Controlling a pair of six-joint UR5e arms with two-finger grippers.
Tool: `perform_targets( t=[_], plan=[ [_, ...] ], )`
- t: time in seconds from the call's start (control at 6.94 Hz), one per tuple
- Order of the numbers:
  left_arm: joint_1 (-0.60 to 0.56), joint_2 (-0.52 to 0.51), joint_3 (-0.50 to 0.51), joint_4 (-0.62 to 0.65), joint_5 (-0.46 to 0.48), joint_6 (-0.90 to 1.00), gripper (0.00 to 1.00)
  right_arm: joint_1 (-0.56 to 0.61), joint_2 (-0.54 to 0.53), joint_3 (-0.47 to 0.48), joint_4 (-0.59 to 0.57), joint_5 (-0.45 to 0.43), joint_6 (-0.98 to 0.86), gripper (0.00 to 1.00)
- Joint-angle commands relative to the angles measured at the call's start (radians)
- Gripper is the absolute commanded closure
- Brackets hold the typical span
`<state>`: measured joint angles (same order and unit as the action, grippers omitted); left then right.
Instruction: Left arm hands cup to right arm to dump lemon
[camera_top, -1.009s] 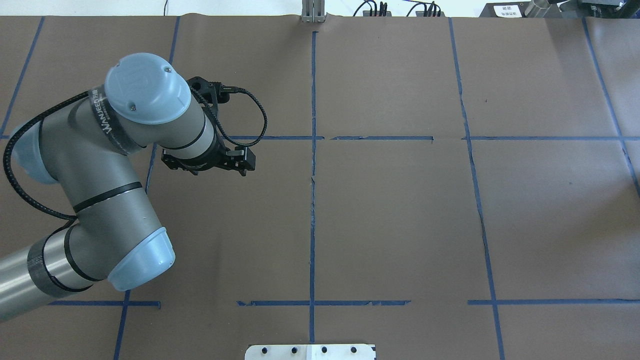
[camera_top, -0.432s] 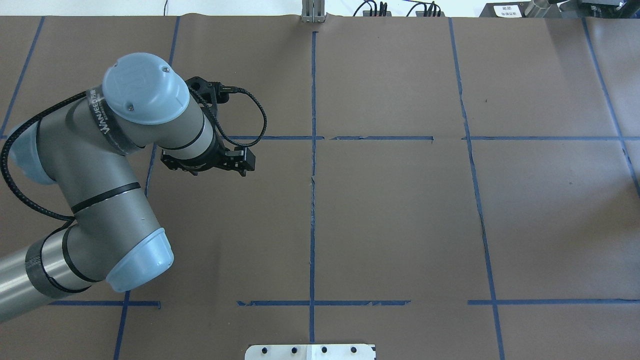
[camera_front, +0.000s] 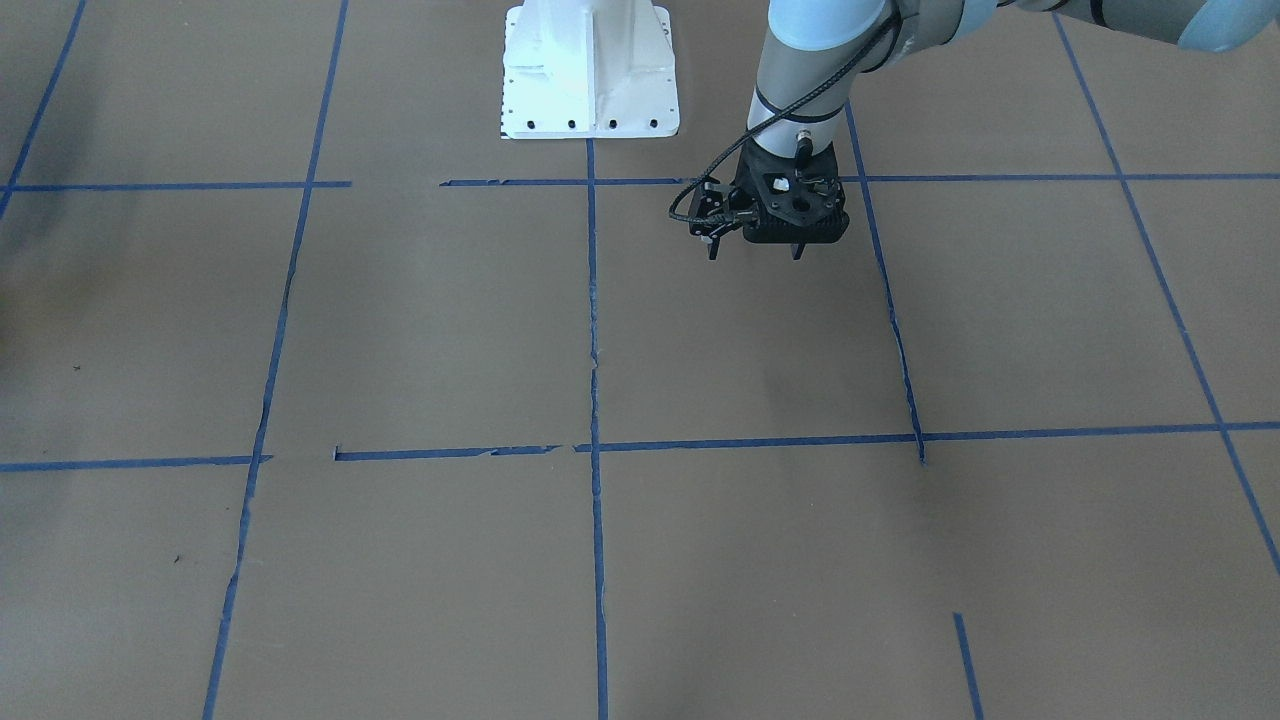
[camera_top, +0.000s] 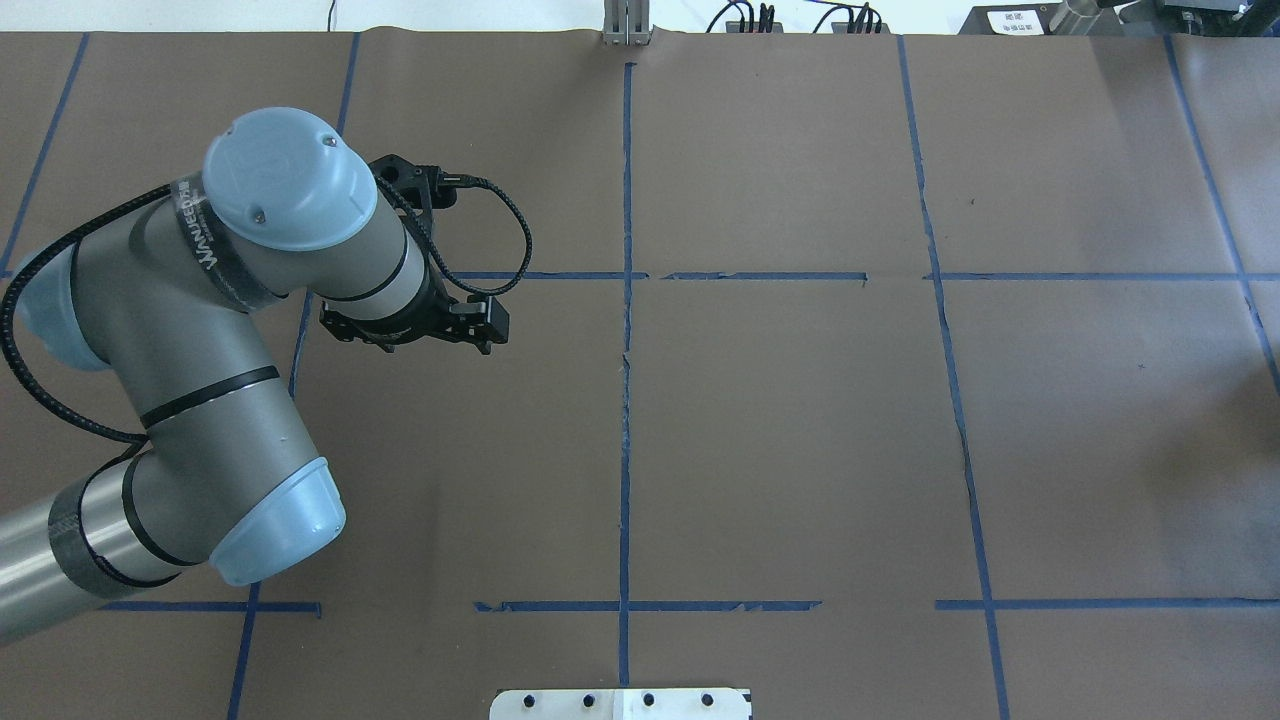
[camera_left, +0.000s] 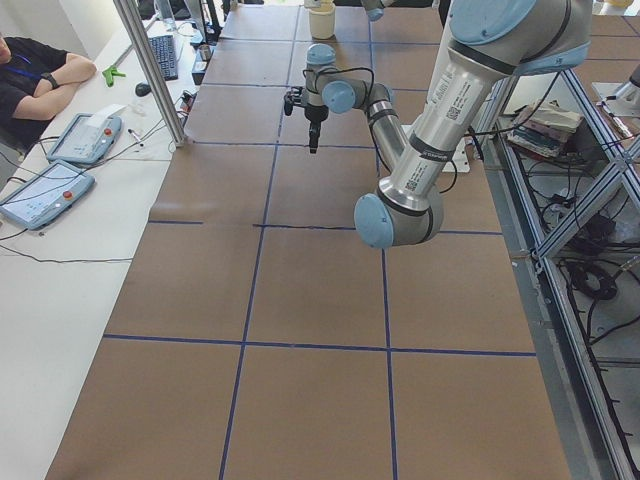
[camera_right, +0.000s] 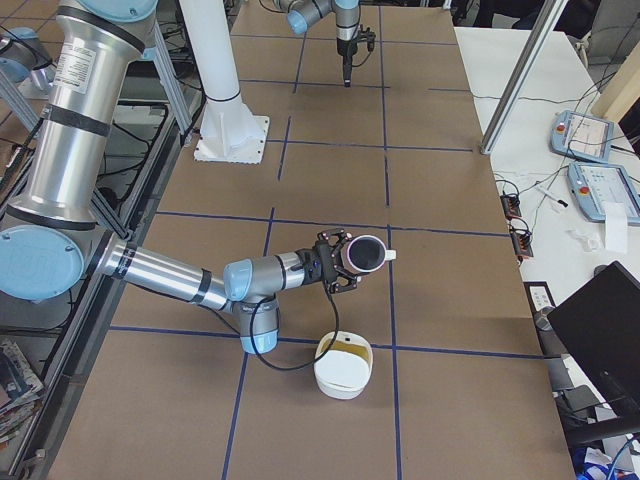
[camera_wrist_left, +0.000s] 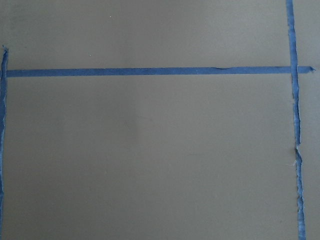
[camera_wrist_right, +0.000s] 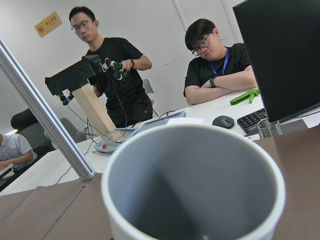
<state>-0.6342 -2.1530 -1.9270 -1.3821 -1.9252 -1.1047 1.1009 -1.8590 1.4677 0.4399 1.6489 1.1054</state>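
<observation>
**Cup tipped at the bowl**

The cup (camera_right: 367, 255) hangs at my right gripper (camera_right: 335, 262) near the right end of the table (camera_right: 440, 330); that gripper is closed on it, jaws still wide apart. The cup lies tipped, long axis roughly level, mouth toward that end, over the white bowl (camera_right: 343, 365). Its inside looks empty, so dumping seems done; next, right it gently. My left gripper (camera_front: 755, 252) hangs open, empty.

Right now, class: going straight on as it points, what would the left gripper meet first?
The left gripper points straight down, so probably the bare brown paper beneath it; nothing lies between.
</observation>
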Motion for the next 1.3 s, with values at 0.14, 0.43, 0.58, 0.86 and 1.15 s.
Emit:
perform_targets(
  t=[0.14,0.43,0.58,0.86,1.15],
  plan=[
    [0.025,-0.001,0.002,-0.002,-0.005,-0.001,0.0,-0.082,0.114,0.089,-0.307,0.032,-0.296,0.74],
    [0.03,-0.008,0.005,-0.003,-0.021,0.006,0.0,-0.198,0.26,0.086,-0.506,0.028,-0.419,0.74],
    [0.033,-0.008,0.002,-0.014,-0.061,0.012,0.0,-0.266,0.344,0.076,-0.591,0.022,-0.458,0.74],
    [0.016,-0.002,0.019,-0.078,-0.126,-0.027,0.0,-0.402,0.553,0.001,-0.757,-0.073,-0.525,0.74],
    [-0.028,-0.008,0.04,-0.09,-0.127,-0.215,0.0,-0.55,0.673,0.003,-0.881,-0.265,-0.529,0.75]
  ],
)
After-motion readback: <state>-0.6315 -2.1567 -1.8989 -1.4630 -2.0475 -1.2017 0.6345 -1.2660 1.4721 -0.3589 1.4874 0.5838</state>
